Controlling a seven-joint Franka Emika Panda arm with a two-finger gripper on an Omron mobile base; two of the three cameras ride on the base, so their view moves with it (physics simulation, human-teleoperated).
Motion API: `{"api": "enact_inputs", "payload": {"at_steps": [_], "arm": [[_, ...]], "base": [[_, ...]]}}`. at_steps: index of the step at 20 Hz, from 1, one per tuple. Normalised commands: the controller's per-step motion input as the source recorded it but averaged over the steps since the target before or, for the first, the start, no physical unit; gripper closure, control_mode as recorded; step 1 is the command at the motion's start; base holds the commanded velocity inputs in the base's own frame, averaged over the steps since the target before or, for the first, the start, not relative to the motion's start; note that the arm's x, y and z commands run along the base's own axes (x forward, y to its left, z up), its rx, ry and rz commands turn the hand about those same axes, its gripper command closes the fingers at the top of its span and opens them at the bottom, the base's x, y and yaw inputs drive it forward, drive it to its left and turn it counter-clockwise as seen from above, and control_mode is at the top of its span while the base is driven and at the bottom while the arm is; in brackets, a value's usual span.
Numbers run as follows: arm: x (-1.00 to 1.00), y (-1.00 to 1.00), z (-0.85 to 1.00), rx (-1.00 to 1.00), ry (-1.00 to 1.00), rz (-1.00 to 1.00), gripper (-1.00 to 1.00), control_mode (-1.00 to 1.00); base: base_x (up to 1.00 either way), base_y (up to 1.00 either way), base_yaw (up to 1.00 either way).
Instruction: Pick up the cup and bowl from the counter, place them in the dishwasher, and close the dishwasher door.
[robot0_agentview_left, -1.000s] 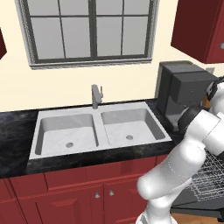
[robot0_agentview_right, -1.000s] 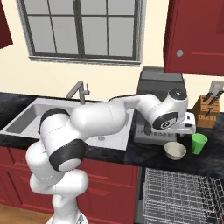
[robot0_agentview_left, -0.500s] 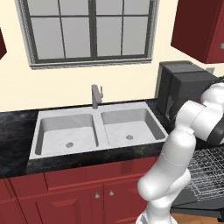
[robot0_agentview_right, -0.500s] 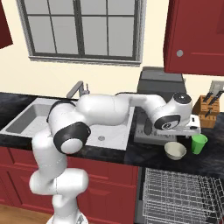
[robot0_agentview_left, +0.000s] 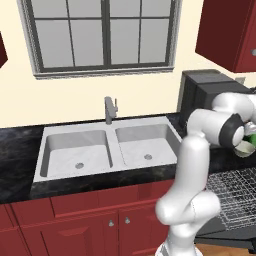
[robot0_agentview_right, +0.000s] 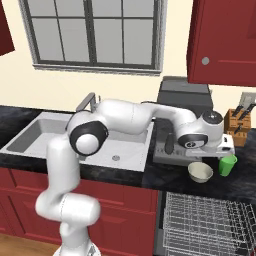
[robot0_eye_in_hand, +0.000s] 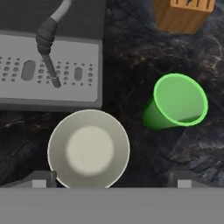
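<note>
A green cup (robot0_eye_in_hand: 179, 101) stands on the black speckled counter (robot0_eye_in_hand: 131, 57), a little right of a pale bowl (robot0_eye_in_hand: 89, 148). My gripper (robot0_eye_in_hand: 111, 183) hangs above them, open, with its fingertips (robot0_eye_in_hand: 41, 179) wide apart and nothing between them. In the right base view the gripper (robot0_agentview_right: 222, 152) hovers just over the bowl (robot0_agentview_right: 200, 172) and the cup (robot0_agentview_right: 227, 165). The dishwasher's wire rack (robot0_agentview_right: 205, 220) is pulled out below the counter edge, and the rack (robot0_agentview_left: 235, 195) also shows low right in the left base view. The dishwasher door (robot0_agentview_left: 232, 237) lies open beneath it.
A dark grey coffee machine (robot0_agentview_right: 182, 100) with its drip tray (robot0_eye_in_hand: 48, 70) stands just left of the bowl. A wooden knife block (robot0_agentview_right: 237, 122) sits behind the cup. The steel double sink (robot0_agentview_left: 107, 150) lies further left. Dark red cabinets (robot0_agentview_right: 225, 40) hang overhead.
The hand has swung right, from over the drip tray to above the bowl and cup. Cup and bowl have not moved.
</note>
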Motion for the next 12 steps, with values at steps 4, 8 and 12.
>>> {"api": "enact_inputs", "payload": {"at_steps": [4, 8, 12], "arm": [[0.20, -0.31, 0.00, 0.00, 0.00, 0.00, -1.00, -1.00], [0.30, -0.28, -0.02, 0.00, 0.00, 0.00, -1.00, -1.00], [0.29, -0.16, -0.19, 0.01, 0.00, 0.01, -1.00, -1.00]], "base": [[0.00, 0.00, 0.00], [0.00, 0.00, 0.00], [0.00, 0.00, 0.00]]}}
